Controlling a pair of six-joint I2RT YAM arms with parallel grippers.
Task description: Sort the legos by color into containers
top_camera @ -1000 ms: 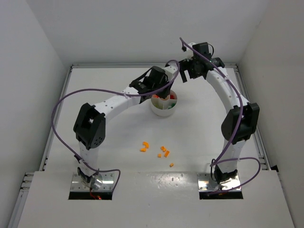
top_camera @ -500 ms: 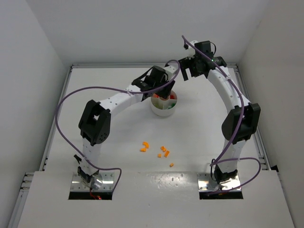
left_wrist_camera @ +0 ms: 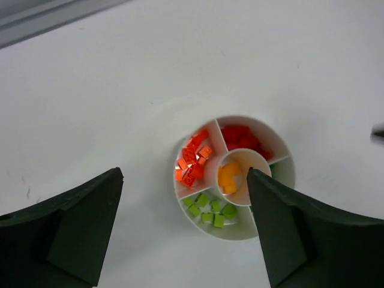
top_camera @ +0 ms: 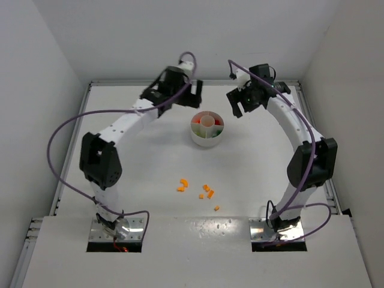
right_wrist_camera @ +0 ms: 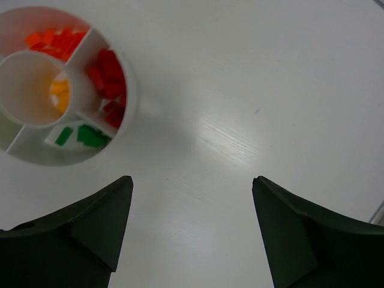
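Note:
The round white dish (top_camera: 207, 139) stands mid-table, its containers holding sorted legos. In the left wrist view the dish (left_wrist_camera: 180, 193) shows orange-red bricks (left_wrist_camera: 193, 162), red bricks (left_wrist_camera: 242, 135), light green bricks (left_wrist_camera: 210, 209) and yellow bricks (left_wrist_camera: 228, 177) in the central cup. My left gripper (left_wrist_camera: 183, 172) hangs open and empty above it, also seen behind and left of the dish (top_camera: 191, 91). My right gripper (right_wrist_camera: 192, 178) is open over bare table, right of the dish (right_wrist_camera: 128, 90), and appears at its back right (top_camera: 237, 105). Several loose orange legos (top_camera: 207, 191) lie nearer the bases.
Dark green bricks (right_wrist_camera: 84, 135) fill one more wedge. White walls enclose the table on the left, back and right. A raised ledge (top_camera: 198, 225) with both arm bases runs along the near edge. Purple cables loop along both arms.
My left gripper has lifted off the dish, swung back and left, and opened; the dish now shows fully. My right gripper has shifted slightly toward the dish.

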